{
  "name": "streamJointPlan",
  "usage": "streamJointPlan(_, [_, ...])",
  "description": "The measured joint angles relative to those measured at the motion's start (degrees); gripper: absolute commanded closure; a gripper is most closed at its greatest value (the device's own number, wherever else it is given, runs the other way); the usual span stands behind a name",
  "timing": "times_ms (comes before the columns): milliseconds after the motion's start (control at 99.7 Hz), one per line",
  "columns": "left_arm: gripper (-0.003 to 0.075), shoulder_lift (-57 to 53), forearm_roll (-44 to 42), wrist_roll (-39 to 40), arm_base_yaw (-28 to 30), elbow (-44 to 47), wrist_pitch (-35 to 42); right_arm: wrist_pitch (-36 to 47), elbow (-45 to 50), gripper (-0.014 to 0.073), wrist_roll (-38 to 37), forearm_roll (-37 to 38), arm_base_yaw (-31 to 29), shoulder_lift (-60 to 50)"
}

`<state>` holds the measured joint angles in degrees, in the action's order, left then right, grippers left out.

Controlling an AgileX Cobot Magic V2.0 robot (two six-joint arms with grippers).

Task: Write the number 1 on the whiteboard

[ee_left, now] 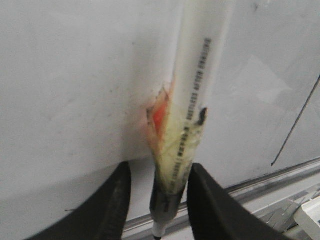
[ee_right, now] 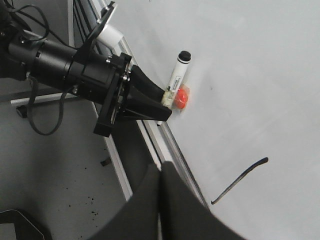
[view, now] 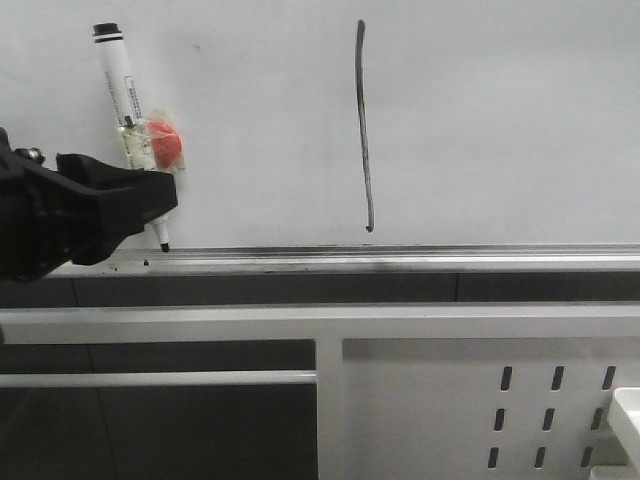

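Perforated frame panel (view: 480, 400): nearest the front camera; white painted metal with rows of slotted holes, flat horizontal bars above it.
Left gripper (view: 150, 205): black, matte, angular fingers open around the lower barrel of the marker pen (view: 125, 95); from the left wrist camera both fingers (ee_left: 107, 210) flank the barrel closely.
Marker pen: white cylindrical barrel with printed black text, black cap at the upper end, dark tip pointing down at the tray rail (view: 400, 258); tilted slightly, upper end leaning left in the front view. A red blob (view: 165, 145) and yellowish tape sit on the barrel just above the fingers.
Right gripper (ee_right: 161, 200): dark fingers pressed together edge to edge, nothing between them.
Tray rail: silver brushed metal along the board's lower edge, dark smudges on it.
Whiteboard (view: 500, 120): plain white, glossy, faint grey marks.
Number 1 (view: 364, 130): thin black stroke, nearly vertical, slightly wavy, small hook at the lower end; on the board right of the pen, ending just above the rail.
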<state>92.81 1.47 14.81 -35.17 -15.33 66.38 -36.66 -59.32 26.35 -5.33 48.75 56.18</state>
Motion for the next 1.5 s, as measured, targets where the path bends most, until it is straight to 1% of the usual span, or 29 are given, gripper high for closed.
streamJointPlan(120, [0.0372,0.0,-0.4,0.0,0.0,0.0,-0.1,-0.4,0.0,0.0663,0.0,0.0,0.0,0.0])
streamJointPlan(341, [0.0320,0.0,-0.9,0.0,0.0,0.2,-0.2,-0.4,0.0,0.0663,0.0,0.0,0.0,0.0])
streamJointPlan(491, [0.0317,-0.4,-1.1,0.0,0.0,1.1,-0.4,1.4,0.0,0.0662,0.0,0.0,0.0,-1.0])
streamJointPlan(672, [0.0317,-3.3,-2.3,0.0,0.0,2.7,-0.8,6.2,2.3,0.0661,0.0,0.4,0.0,-7.1])
streamJointPlan(843, [0.0326,-6.6,-2.9,0.0,0.0,5.3,-0.8,11.2,9.5,0.0661,-2.3,0.6,0.0,-16.3])
streamJointPlan(893, [0.0348,-7.7,-3.5,0.1,0.0,6.1,-0.8,12.4,11.7,0.0661,-2.5,0.6,0.0,-19.9])
streamJointPlan(963, [0.0419,-9.1,-4.7,0.1,0.0,7.0,-0.8,14.6,16.3,0.0661,-2.8,0.6,0.0,-24.8])
streamJointPlan(1023, [0.0519,-10.3,-5.9,0.1,0.0,7.7,-0.8,17.1,20.3,0.0662,-3.4,0.6,0.0,-28.8])
streamJointPlan(1043, [0.0570,-10.7,-6.4,0.1,0.0,8.0,-0.8,18.2,21.9,0.0662,-3.8,0.6,0.0,-30.4])
streamJointPlan(1053, [0.0570,-11.0,-6.8,0.1,0.0,8.0,-0.8,18.9,22.5,0.0662,-4.0,0.6,0.0,-30.9])
streamJointPlan(1133, [0.0737,-12.6,-8.6,0.1,0.0,9.2,-0.8,23.4,29.7,0.0662,-5.5,0.6,0.0,-37.3])
streamJointPlan(1244, [0.0740,-14.4,-11.4,0.1,0.0,10.4,-0.8,28.4,39.6,0.0662,-6.0,0.8,0.0,-45.3])
streamJointPlan(1354, [0.0740,-15.1,-16.7,0.1,0.0,10.7,-0.8,30.3,48.6,0.0662,-6.1,0.4,0.0,-51.1])
streamJointPlan(1505, [0.0740,-15.3,-22.7,0.7,0.0,10.7,-0.8,32.8,55.4,0.0663,-6.3,-1.2,0.0,-56.3])
